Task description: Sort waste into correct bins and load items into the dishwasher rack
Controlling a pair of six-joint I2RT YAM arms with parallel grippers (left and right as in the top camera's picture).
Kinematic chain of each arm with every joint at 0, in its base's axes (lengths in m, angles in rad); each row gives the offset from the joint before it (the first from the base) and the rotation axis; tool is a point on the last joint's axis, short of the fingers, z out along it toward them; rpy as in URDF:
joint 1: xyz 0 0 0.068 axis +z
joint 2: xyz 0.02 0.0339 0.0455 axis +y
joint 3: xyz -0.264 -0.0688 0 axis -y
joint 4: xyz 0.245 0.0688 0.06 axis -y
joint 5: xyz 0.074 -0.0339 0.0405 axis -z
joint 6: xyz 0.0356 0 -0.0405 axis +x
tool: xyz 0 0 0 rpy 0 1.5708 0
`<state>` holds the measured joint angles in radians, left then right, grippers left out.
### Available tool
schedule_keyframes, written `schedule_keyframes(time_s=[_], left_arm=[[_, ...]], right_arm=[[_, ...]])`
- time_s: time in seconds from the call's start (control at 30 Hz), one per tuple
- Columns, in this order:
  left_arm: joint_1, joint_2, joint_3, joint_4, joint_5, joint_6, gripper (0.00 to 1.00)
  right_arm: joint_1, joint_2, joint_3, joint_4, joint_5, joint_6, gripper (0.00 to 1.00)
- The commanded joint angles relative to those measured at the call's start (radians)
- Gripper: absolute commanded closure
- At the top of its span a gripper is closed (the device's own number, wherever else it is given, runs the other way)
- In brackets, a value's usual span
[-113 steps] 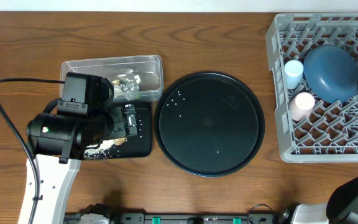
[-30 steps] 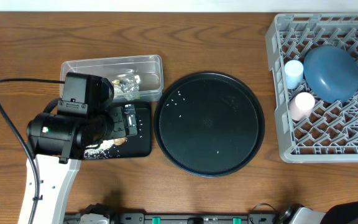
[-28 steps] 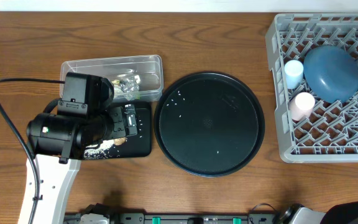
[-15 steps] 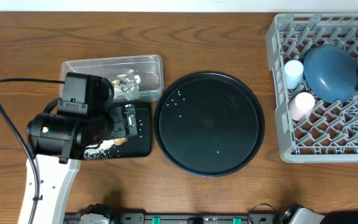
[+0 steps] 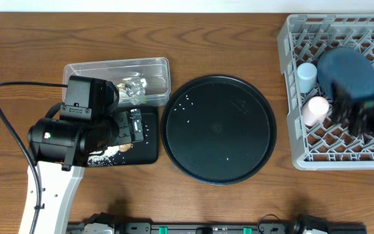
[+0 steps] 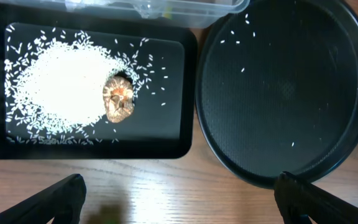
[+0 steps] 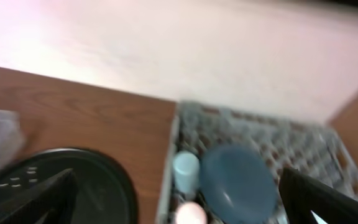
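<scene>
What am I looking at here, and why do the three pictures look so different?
This is a robot with two arms at a table. One picture comes from a camera above. The other two come from cameras on the wrists, each looking out past its own pincer.

The left pincer hangs open over a black tray of rice with a brown lump. The right pincer is also open. Its picture is blurred and looks toward the rack, which holds a blue cup, a pink cup and a blue dish.

In the middle lies a round tray with a few stray grains. A clear tub holds wrappers. Neither pincer holds anything.
</scene>
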<state>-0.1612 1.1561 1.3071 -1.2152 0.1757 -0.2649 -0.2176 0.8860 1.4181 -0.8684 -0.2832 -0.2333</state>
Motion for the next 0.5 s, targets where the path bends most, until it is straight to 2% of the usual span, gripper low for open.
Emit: schedule_keyframes(time_s=[0.0,0.33,0.47], left_arm=[[-0.002,0.000,0.005,-0.003,-0.012,0.002,0.02],[-0.002,0.000,0.005,-0.004,-0.012,0.002,0.02],[-0.002,0.000,0.005,-0.003,-0.012,0.002,0.02]], right_arm=[[0.076,-0.125,0.005,-0.007,-0.002,0.012,0.01],[0.152,-0.406,0.005,-0.015,0.036,0.008,0.01],[0.153,-0.498,0.005,-0.073,0.001,0.009,0.01]])
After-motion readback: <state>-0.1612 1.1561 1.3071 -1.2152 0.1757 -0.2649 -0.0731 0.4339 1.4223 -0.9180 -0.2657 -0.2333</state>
